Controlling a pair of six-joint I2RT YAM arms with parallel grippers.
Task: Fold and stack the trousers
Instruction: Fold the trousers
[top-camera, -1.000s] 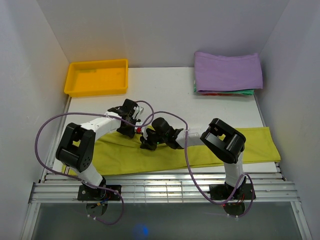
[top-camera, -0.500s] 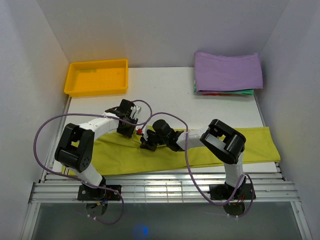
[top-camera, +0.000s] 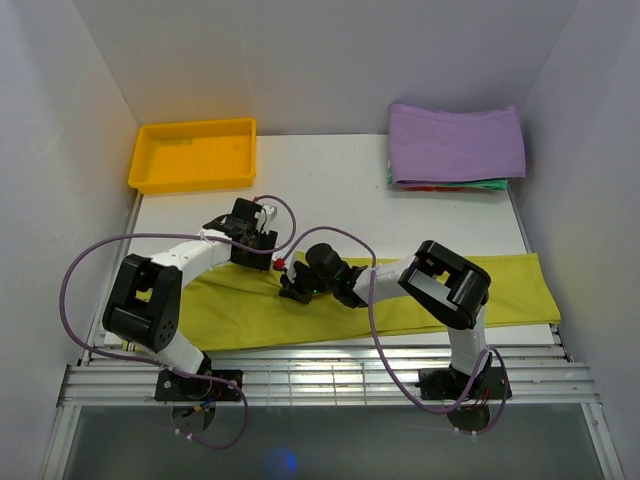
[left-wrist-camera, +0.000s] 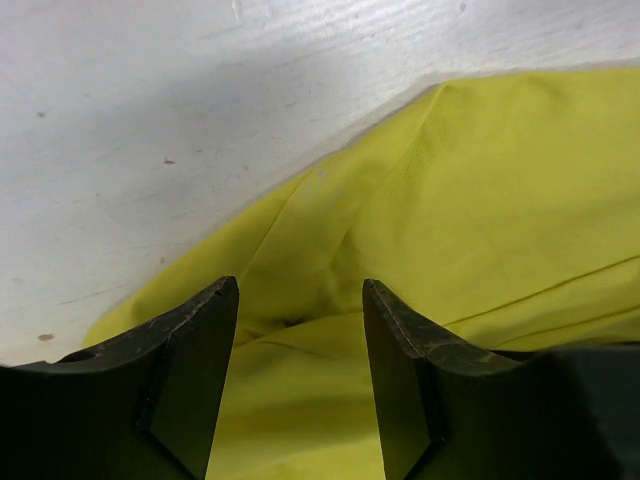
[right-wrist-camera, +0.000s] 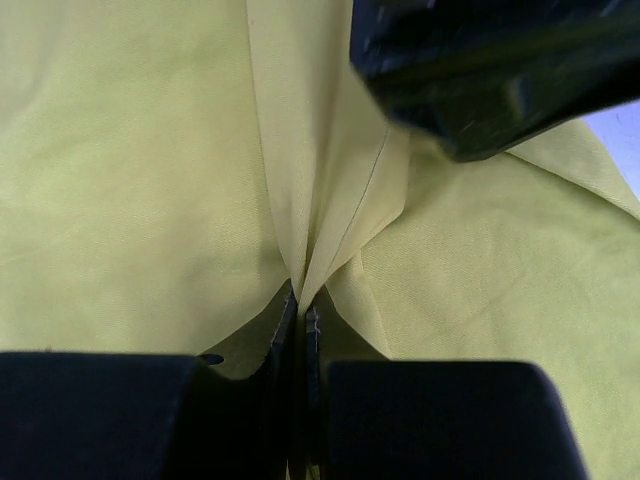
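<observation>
The trousers lie stretched as 1 long band across the near part of the worktop, running from the left side to the right edge. That narrow shape suggests the legs are already laid together, but no crosswise fold is made. The right claw is pressed together on a raised ridge of the cloth within the band, near its middle. The left claw, just to its left, hangs spread over the band's far edge, gripping nothing. Shortening the band and carrying it to the folded purple stack at the far right remain, so I judge the task under halfway done.
</observation>
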